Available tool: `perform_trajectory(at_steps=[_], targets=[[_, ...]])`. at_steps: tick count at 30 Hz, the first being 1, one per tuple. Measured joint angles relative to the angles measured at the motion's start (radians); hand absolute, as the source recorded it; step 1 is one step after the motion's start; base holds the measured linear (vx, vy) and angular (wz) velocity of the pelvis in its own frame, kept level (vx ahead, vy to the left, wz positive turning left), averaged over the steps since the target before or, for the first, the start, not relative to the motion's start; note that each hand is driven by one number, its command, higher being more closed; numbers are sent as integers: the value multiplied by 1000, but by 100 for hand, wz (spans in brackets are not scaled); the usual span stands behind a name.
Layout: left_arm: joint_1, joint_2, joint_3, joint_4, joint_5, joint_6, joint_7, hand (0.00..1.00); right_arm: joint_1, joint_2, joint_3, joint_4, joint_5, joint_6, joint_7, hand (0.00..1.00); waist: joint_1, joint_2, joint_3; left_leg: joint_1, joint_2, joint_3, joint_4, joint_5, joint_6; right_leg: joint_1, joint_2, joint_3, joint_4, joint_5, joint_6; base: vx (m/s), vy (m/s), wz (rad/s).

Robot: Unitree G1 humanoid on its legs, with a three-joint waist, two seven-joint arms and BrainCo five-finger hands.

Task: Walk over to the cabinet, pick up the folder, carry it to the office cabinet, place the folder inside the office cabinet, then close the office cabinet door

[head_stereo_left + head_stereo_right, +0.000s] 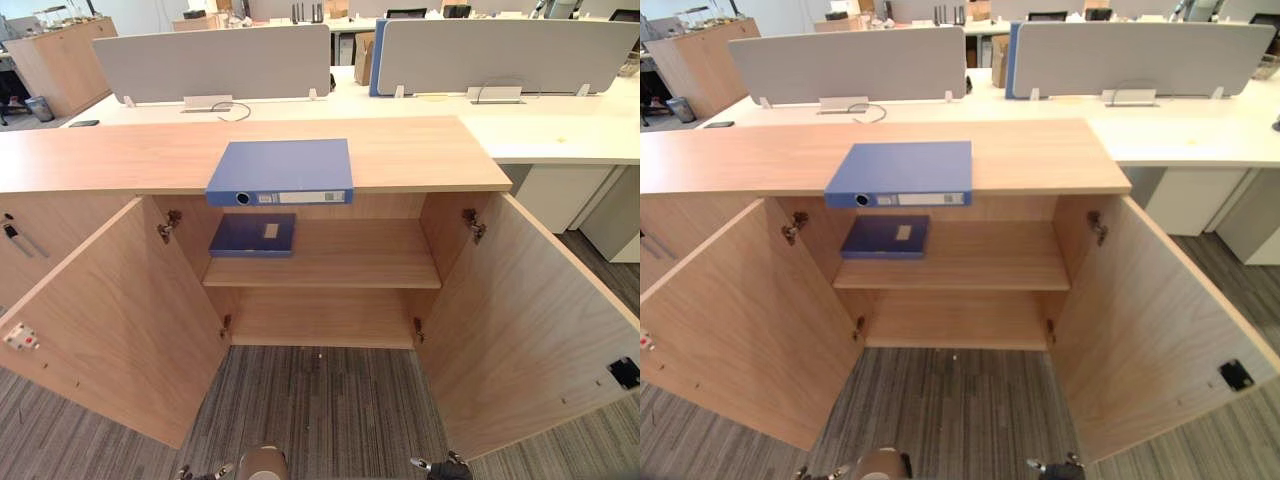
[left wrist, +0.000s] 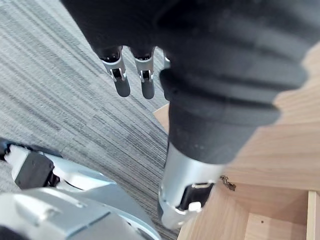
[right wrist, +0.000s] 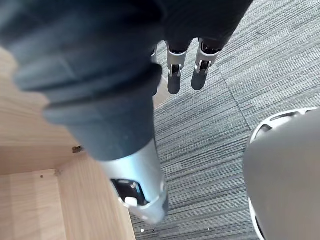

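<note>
A blue lever-arch folder point(image 1: 281, 170) lies flat on the wooden cabinet top point(image 1: 420, 150), its spine at the front edge. Both cabinet doors stand wide open, the left door point(image 1: 110, 310) and the right door point(image 1: 520, 320) swung out toward me. Inside, a darker blue folder point(image 1: 252, 234) lies flat at the left of the upper shelf point(image 1: 350, 265); the lower compartment holds nothing. My left hand point(image 2: 121, 75) hangs low beside the left door, fingers relaxed over the carpet and holding nothing. My right hand point(image 3: 175, 75) hangs the same way beside the right door.
White desks point(image 1: 560, 125) with grey partition screens point(image 1: 215, 60) stand behind the cabinet. A closed neighbouring cabinet front with a handle point(image 1: 20, 240) adjoins on the left. Another wooden cabinet point(image 1: 60, 60) and a bin point(image 1: 38, 107) sit far left. Striped grey carpet point(image 1: 320, 400) lies between the doors.
</note>
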Motion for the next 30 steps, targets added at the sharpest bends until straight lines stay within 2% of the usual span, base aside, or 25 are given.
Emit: perform_trajectory(at_steps=[1, 3, 4, 5, 6, 7, 8, 9, 10, 11, 12, 15, 16, 18, 21, 22, 24, 25, 26, 27, 28, 29, 30], targets=[[2, 1, -5, 0, 5, 1, 1, 0, -2, 1, 0, 0, 0, 2, -1, 0, 5, -3, 2, 1, -2, 13, -45, -3, 5, 6, -10, 11, -1, 9, 15, 252, 173, -49], [3, 7, -13, 0, 22, 1, 8, 0, -12, 4, 0, 0, 0, 3, -8, 0, 10, -15, 9, 13, -27, 18, -260, -9, 6, 23, -53, 40, -10, 13, 23, 296, 236, -44], [3, 12, -30, 0, 23, 1, 11, 0, -17, 3, 0, 0, 0, 3, -11, 0, 13, -16, 10, 20, -39, 15, -417, 15, 11, 30, -79, 55, -20, 18, 39, 310, 292, -32], [2, 13, -35, 0, 23, 1, 12, 0, -20, 3, -1, -1, 0, 3, -12, 0, 13, -17, 11, 28, -44, 11, -497, 49, 15, 38, -91, 59, -27, 18, 60, 372, 380, -27], [4, 14, -46, 1, 23, 1, 19, 0, -17, 3, -1, -3, 0, 3, -13, 0, 11, -12, 10, 51, -45, 1, -632, 181, 22, 61, -110, 64, -42, 15, 104, 311, 382, -7], [-5, 39, -46, 11, 20, 1, 20, 0, -14, 20, 0, 2, -1, 5, -15, 0, 12, -41, 17, 76, -90, 15, -637, 213, 19, 90, -148, 65, -61, 13, 132, 302, 384, 3], [-8, 47, -52, 11, 20, 1, 21, 0, -12, 31, 0, 3, -2, 5, -14, 0, 9, -46, 17, 85, -108, 18, -660, 203, 24, 90, -161, 64, -74, 24, 131, 317, 452, 14], [-15, 65, -67, 15, 22, 0, 24, 0, -18, 50, -1, 2, -8, 4, -14, 0, 5, -69, 10, 107, -153, 24, -708, 196, 40, 86, -169, 82, -103, 66, 115, 226, 320, 9], [-16, 66, -68, 19, 22, -1, 25, 0, -19, 51, -1, 4, -12, 4, -14, 0, 5, -70, 9, 121, -169, 28, -728, 198, 45, 87, -179, 73, -105, 81, 114, 246, 338, 3], [-16, 67, -70, 29, 21, -1, 27, 0, -19, 51, -2, 5, -18, 5, -14, 0, 6, -74, 2, 137, -185, 35, -754, 202, 52, 88, -195, 77, -107, 101, 128, 153, 178, -6], [-18, 72, -79, 50, 21, -3, 28, 0, -19, 52, -2, 9, -22, 5, -14, 0, 4, -73, -9, 166, -211, 46, -797, 211, 67, 89, -215, 89, -112, 128, 138, 200, 222, -12], [-31, 101, -123, 103, 18, -5, 28, 0, -33, 52, -30, 45, -36, 6, -13, 0, -1, -78, -27, 191, -265, 61, -845, 220, 91, 91, -260, 109, -142, 160, 145, 218, 214, -16], [-33, 109, -144, 111, 15, -6, 27, 0, -42, 49, -42, 63, -39, 14, -13, 0, -3, -78, -28, 195, -280, 55, -847, 218, 97, 91, -276, 115, -147, 169, 158, 188, 157, -23], [-30, 115, -163, 119, 13, -5, 25, 0, -49, 42, -43, 76, -39, 19, -10, 0, -1, -76, -29, 214, -296, 52, -864, 218, 98, 86, -295, 130, -135, 174, 162, 118, 97, -31], [-17, 118, -200, 128, -8, -5, 10, 0, -49, 19, -43, 84, -41, 19, 1, 0, -4, -58, -37, 280, -311, 17, -914, 217, 99, 19, -314, 188, 22, 174, 162, 104, 97, -32], [-15, 119, -205, 128, -15, -6, -4, 0, -46, 16, -43, 82, -41, 19, 5, 0, -7, -50, -35, 307, -312, 8, -933, 217, 99, -29, -328, 196, 127, 174, 162, 68, 86, -18], [-9, 120, -204, 127, -48, -7, -24, 0, -44, 10, -40, 70, -40, 18, 10, 0, -15, -48, -27, 339, -322, 12, -968, 217, 102, -96, -356, 191, 262, 171, 147, 37, 82, -16], [-6, 120, -201, 128, -70, -7, -35, 0, -46, 11, -31, 55, -40, 18, 11, 0, -21, -46, -26, 355, -325, 13, -997, 224, 109, -130, -358, 192, 328, 114, 159, 4, 32, -6], [-1, 120, -201, 128, -97, -8, -51, 0, -49, 10, -18, 48, -40, 18, 13, 0, -28, -43, -24, 364, -322, 5, -1011, 229, 110, -152, -321, 202, 337, 41, 171, 0, 0, 0], [1, 121, -202, 132, -117, -9, -60, 0, -51, 10, -15, 48, -40, 17, 16, 0, -31, -42, -23, 367, -316, 1, -1016, 231, 110, -158, -287, 216, 316, 12, 174, -15, -53, 20], [-2, 129, -209, 151, -155, -13, -73, 0, -48, 11, -8, 50, -38, 17, 21, 0, -36, -43, -21, 372, -308, -14, -1021, 235, 103, -151, -209, 257, 222, -8, 169, -19, -76, 26], [-3, 133, -219, 154, -170, -13, -79, 0, -45, 10, -6, 50, -38, 17, 23, 0, -38, -46, -20, 375, -309, -24, -1022, 239, 96, -142, -190, 247, 181, -11, 149, -2, -120, 32], [-5, 130, -224, 156, -201, -14, -90, 0, -37, 6, -4, 57, -38, 17, 25, 0, -34, -54, -27, 382, -310, -35, -1034, 247, 85, -103, -184, 231, 114, -17, 152, 30, -146, 18]])
